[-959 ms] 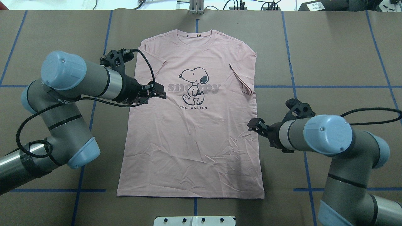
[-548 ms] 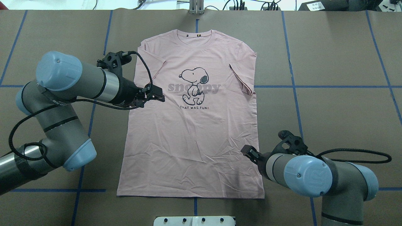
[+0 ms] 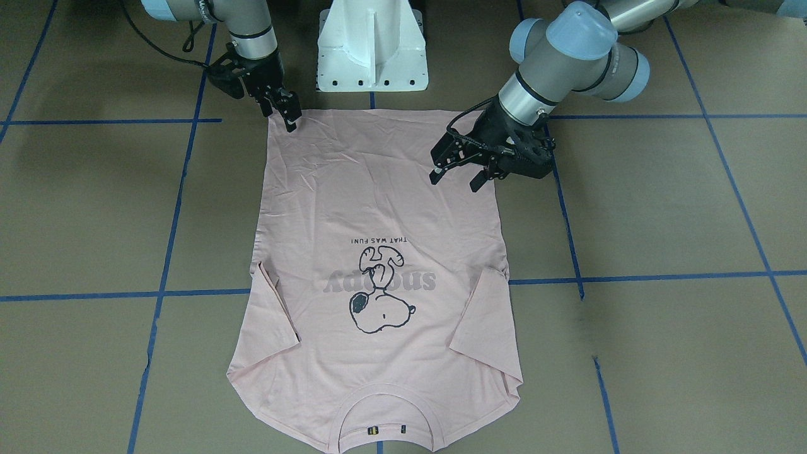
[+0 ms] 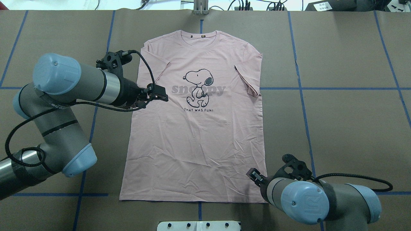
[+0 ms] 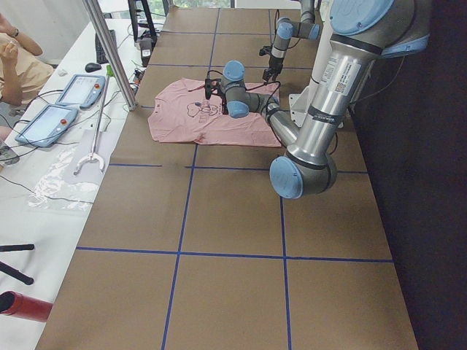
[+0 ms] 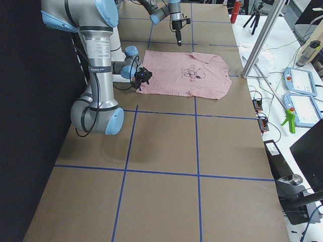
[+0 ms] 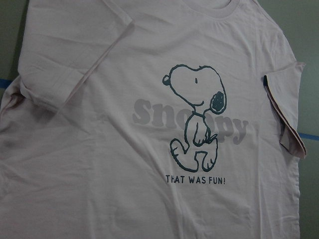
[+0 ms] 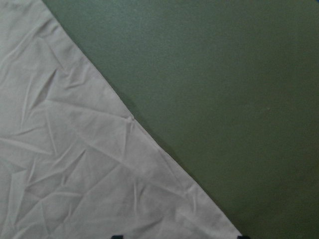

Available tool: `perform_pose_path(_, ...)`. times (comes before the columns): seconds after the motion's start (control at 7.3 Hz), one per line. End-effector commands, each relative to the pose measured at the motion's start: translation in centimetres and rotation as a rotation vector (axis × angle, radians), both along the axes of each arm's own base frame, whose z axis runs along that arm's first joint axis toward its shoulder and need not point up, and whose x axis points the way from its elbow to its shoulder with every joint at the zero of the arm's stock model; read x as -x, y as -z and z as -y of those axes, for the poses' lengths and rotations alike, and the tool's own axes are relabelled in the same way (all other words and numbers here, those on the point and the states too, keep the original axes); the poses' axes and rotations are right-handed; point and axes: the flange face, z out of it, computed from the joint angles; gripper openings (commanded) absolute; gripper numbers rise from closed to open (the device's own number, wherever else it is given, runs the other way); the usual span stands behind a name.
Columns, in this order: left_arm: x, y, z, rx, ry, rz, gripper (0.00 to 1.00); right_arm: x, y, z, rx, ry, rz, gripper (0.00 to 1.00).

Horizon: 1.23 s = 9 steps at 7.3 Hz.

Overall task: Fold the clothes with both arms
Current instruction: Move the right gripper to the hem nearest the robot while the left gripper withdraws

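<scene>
The pink T-shirt [image 4: 196,144] lies flat on the brown table with its Snoopy print [image 4: 198,87] up and its collar at the far side. Both sleeves are folded in onto the body. My left gripper [image 4: 161,95] is open and empty, hovering over the shirt's left side by the lettering; in the front view it [image 3: 455,180] shows its fingers spread. Its wrist view shows the print [image 7: 197,119]. My right gripper [image 4: 253,175] is open and empty at the shirt's near right hem corner, also seen in the front view [image 3: 285,115]. The right wrist view shows the shirt's edge [image 8: 75,174].
The white pedestal base [image 3: 372,44] stands at the near table edge behind the hem. Blue tape lines [image 4: 337,88] cross the brown table. A metal post [image 4: 200,8] stands at the far edge. A side table with tablets [image 5: 58,102] and an operator is beyond it.
My right arm has swung back along the shirt's right edge, from mid-height to the near hem corner. My left gripper has stayed about where it was.
</scene>
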Motion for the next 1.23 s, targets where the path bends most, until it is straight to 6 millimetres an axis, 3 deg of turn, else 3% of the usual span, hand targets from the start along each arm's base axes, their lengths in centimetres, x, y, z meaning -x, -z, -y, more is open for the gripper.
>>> perform_pose_path(0.0,-0.2,-0.1,0.0,0.017,0.006,0.000,0.92,0.2,-0.2,-1.0,0.010,0.010,-0.045,0.81)
perform_pose_path(0.68,-0.3,-0.3,0.0,0.032,0.008,-0.001,0.95,0.5,-0.5,-2.8,0.007,0.040,-0.079,0.79)
perform_pose_path(1.1,-0.4,-0.6,0.1,0.037,0.009,0.004,0.95,1.0,-0.9,-4.1,0.007,0.068,-0.091,0.69)
